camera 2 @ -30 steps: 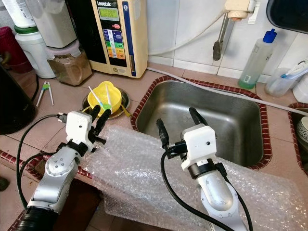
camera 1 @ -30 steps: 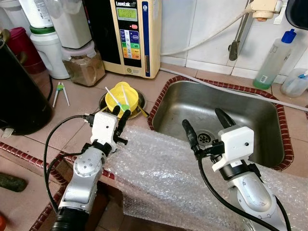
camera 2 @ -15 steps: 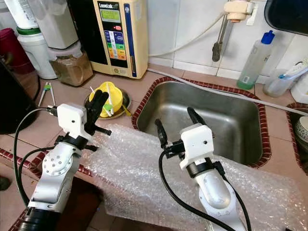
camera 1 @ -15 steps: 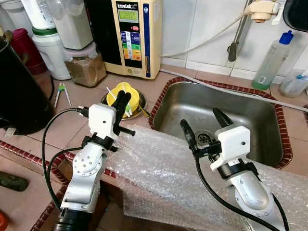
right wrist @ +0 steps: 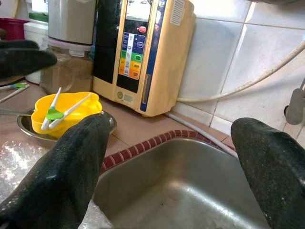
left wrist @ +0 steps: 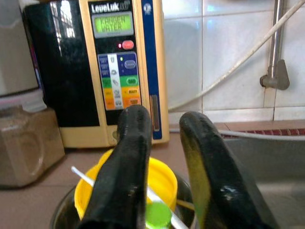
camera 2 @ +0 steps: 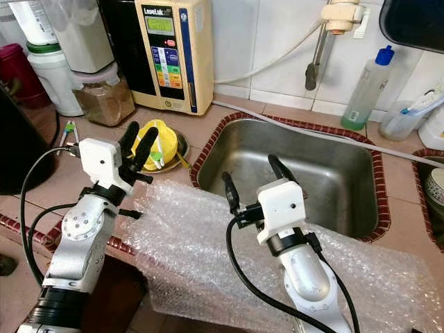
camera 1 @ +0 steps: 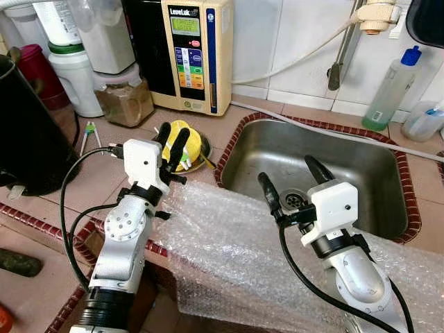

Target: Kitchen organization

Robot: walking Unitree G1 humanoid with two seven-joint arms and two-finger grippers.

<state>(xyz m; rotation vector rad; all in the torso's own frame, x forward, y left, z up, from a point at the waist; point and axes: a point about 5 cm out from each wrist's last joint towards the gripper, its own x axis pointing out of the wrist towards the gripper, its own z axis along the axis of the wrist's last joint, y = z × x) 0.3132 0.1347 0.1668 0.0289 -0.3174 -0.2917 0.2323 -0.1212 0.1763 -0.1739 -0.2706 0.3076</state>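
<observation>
My left gripper (camera 1: 171,133): fingers narrowly parted, empty, raised just before the yellow bowl (camera 1: 182,138). Right gripper (camera 1: 288,179): wide open, empty, over the sink (camera 1: 388,182). Bubble wrap (camera 1: 229,250) drapes the counter edge: light, floppy, probably slippery; pinch an edge.

The cream water ionizer (left wrist: 121,71) reads "LeveLuk" on top
</observation>
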